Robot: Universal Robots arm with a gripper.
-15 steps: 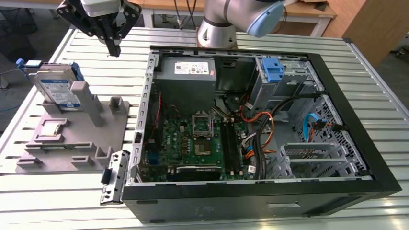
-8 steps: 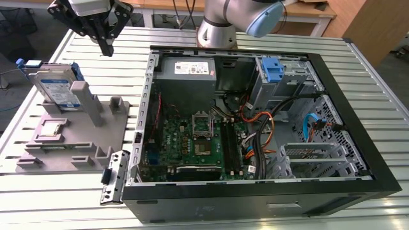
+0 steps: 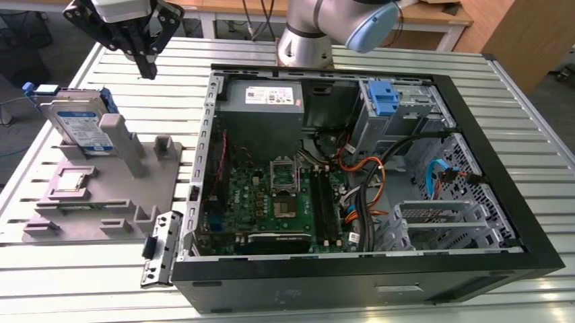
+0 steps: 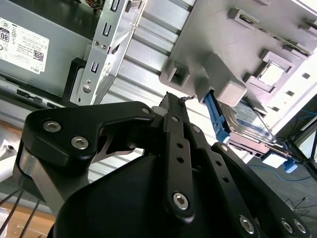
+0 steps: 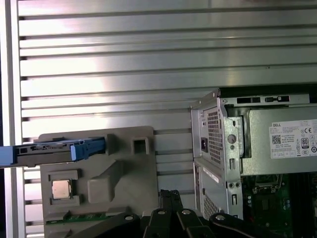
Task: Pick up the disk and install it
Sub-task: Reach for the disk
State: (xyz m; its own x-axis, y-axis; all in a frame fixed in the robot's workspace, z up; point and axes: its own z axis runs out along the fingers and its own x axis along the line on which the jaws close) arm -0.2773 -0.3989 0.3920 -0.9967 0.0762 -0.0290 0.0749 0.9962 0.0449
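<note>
The disk (image 3: 81,124), silver-grey with a white-and-blue label and a blue carrier frame, stands on edge in a slot of the grey fixture (image 3: 134,188) at the exterior view's left. My gripper (image 3: 147,67) hangs above the table, behind the fixture and a little toward the computer case from the disk. Its fingers are shut together with nothing between them. In the second wrist view the gripper (image 4: 174,99) points toward the fixture (image 4: 223,59), with the disk (image 4: 247,130) beyond it. The first wrist view shows the disk (image 5: 54,148) edge-on, apart from the fingertips (image 5: 171,198).
An open black computer case (image 3: 503,168) lies on the slatted metal table (image 3: 117,67), holding a grey power supply (image 3: 265,97), a motherboard (image 3: 269,202), cables and a drive bay with a blue latch (image 3: 384,99). A small processor chip (image 3: 72,182) sits in the fixture.
</note>
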